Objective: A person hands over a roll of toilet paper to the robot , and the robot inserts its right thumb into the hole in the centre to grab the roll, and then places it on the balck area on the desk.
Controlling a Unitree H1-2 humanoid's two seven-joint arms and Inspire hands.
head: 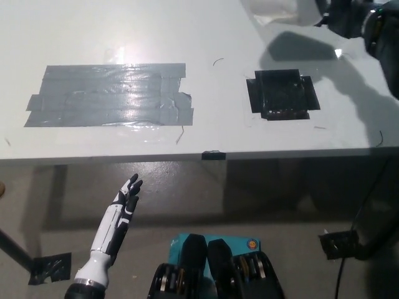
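Only a white sliver of the toilet paper roll [272, 9] shows at the top edge of the head view, raised above the desk. Beside it my black right arm [374, 28] enters from the top right corner; most of the right hand is cut off by the frame. A shadow falls on the desk just beyond the black square area [280, 93], which lies bare on the right part of the white desk [212, 43]. My white left hand [123, 207] hangs open below the desk's front edge at the lower left.
A large patch of grey tape strips [109, 94] covers the left part of the desk. A small black clip [212, 154] sits on the front edge. Grey floor lies below, with a cable and a black foot [340, 244] at the lower right.
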